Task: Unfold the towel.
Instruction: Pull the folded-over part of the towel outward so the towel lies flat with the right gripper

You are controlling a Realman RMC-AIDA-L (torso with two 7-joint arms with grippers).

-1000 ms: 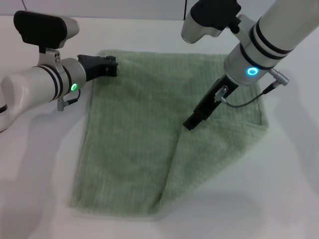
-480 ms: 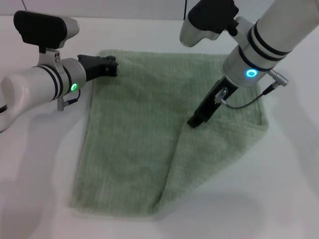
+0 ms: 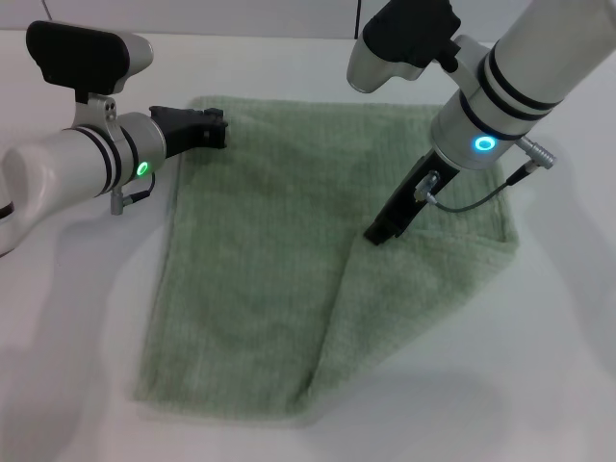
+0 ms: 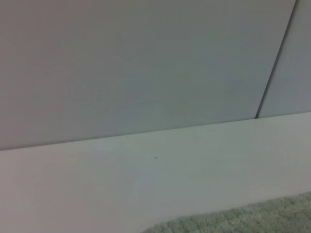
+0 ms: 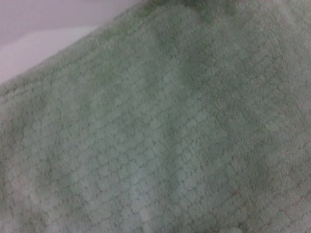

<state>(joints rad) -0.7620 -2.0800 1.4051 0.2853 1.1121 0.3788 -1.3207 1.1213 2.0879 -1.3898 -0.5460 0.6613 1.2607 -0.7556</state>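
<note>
I see the towel lying on the white surface, its right part folded over in a flap. My right claw points down at the flap's upper edge, touching the cloth; I cannot tell if it is apart or together. My left claw sits at the towel's far left corner, fingers looking together on the hem.

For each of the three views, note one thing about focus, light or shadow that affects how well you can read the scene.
Head view: even light; the towel is sharp, a soft shadow rims its near edge, and status rings glow on both arms, by the left gripper and right gripper. Left wrist view: mostly flat wall and table, slightly soft. Right wrist view: close, blurred weave, darker patches.
</note>
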